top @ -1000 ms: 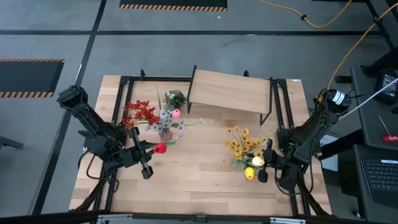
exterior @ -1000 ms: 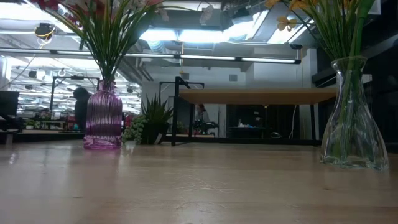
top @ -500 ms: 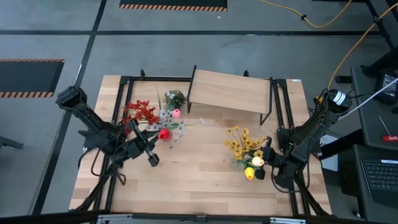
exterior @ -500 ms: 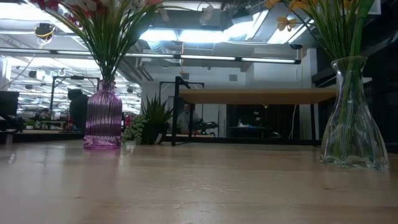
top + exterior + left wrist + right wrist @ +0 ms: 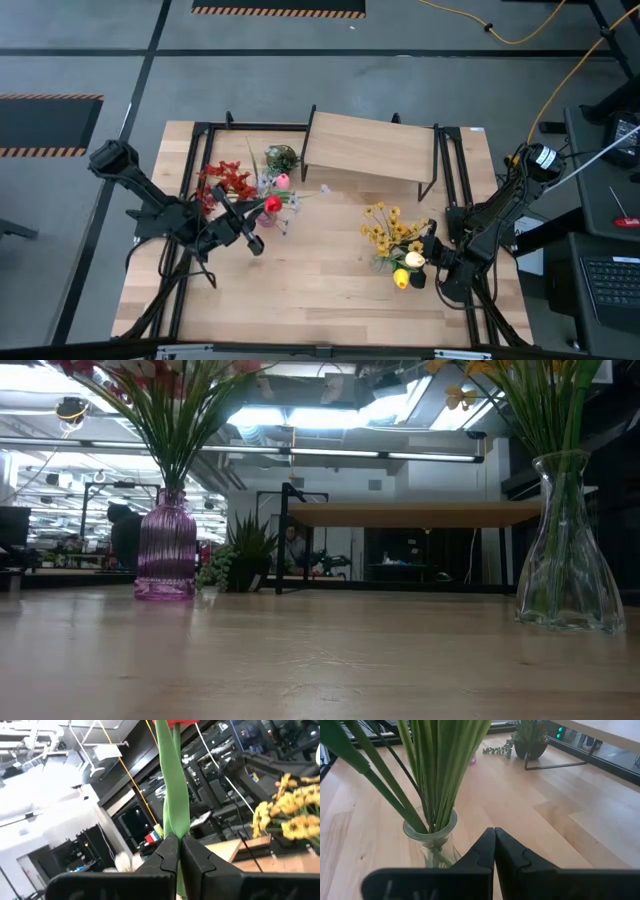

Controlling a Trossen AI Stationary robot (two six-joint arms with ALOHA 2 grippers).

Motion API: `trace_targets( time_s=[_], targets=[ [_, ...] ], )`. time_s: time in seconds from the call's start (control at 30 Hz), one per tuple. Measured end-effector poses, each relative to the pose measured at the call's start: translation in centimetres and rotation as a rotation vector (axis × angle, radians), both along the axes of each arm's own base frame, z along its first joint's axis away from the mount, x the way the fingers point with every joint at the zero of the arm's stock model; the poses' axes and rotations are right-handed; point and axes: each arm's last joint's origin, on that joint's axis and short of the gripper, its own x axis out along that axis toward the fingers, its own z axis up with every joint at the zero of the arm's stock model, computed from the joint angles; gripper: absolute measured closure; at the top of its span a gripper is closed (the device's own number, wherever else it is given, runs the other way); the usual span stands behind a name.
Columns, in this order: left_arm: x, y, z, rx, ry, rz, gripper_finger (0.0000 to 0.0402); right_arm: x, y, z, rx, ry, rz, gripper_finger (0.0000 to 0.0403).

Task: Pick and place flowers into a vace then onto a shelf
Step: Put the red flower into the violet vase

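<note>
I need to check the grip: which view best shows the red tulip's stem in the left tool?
The left wrist view: the stem runs straight up from the shut left tool. The high view shows only the red bud over the purple vase's bouquet. The low and right wrist views miss it.

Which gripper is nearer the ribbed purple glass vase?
Left. The left gripper, shut on a red tulip's stem, is right beside the ribbed purple glass vase; the right gripper is across the table by the clear vase.

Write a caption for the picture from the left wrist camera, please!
The left gripper, shut on the green stem of a red tulip, holds it upright, with yellow flowers off to one side.
</note>
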Motion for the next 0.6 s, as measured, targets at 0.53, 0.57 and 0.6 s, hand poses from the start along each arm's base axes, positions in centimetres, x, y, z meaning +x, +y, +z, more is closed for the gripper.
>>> trace_targets(
  time_s=[0.53,0.57,0.6],
  targets=[
    [-1.8,1.6,-3.7,0.1,-0.088,-0.112,0.0398,0.0,-0.1,0.0,-0.008,0.006,-0.002,0.0391],
    [-1.8,1.5,-3.6,0.131,-0.089,-0.125,0.0398,0.0,-0.1,-0.1,-0.01,0.007,-0.002,0.0391],
    [-1.8,1.5,-3.6,0.164,-0.088,-0.133,0.0398,0.0,-0.1,-0.1,-0.01,0.007,-0.002,0.0391]
  ],
)
